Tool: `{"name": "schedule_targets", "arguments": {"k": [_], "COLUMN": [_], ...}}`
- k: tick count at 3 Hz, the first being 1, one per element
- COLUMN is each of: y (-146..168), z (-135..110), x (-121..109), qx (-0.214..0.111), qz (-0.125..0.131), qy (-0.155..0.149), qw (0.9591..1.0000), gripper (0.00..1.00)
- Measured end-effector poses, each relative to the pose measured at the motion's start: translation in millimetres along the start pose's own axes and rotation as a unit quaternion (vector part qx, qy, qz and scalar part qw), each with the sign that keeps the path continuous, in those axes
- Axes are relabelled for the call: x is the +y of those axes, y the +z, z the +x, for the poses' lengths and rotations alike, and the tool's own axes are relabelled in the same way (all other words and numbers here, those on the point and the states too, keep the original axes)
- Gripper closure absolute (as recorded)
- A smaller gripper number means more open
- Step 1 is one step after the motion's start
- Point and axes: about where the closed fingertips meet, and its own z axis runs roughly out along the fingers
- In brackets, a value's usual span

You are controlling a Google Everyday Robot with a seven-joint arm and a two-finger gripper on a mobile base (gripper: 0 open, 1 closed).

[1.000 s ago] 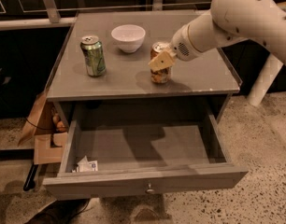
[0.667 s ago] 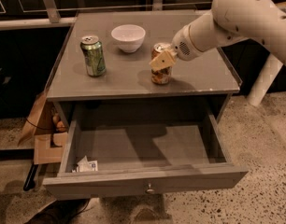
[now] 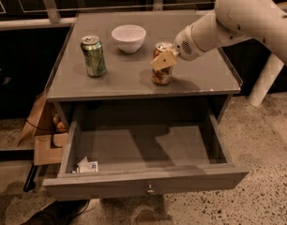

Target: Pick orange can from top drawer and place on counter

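The orange can stands upright on the counter, right of centre near the front edge. My gripper reaches in from the right and is shut on the can's upper half; one tan finger lies across its front, the other is hidden behind it. The top drawer below is pulled fully open, its round knob at the front centre.
A green can stands on the counter's left side and a white bowl at the back centre. A small white packet lies in the drawer's front left corner. A cardboard box sits on the floor at left.
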Motion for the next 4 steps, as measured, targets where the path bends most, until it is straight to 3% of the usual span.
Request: {"name": "schedule_targets", "arguments": {"k": [3,4], "y": [0.1,0.1], "z": [0.0,0.0], "x": [0.0,0.1], "qx": [0.000,0.000], "qz": [0.000,0.000], "qy": [0.000,0.000], "qw": [1.0000,1.0000], "gripper": [0.35,0.03]}}
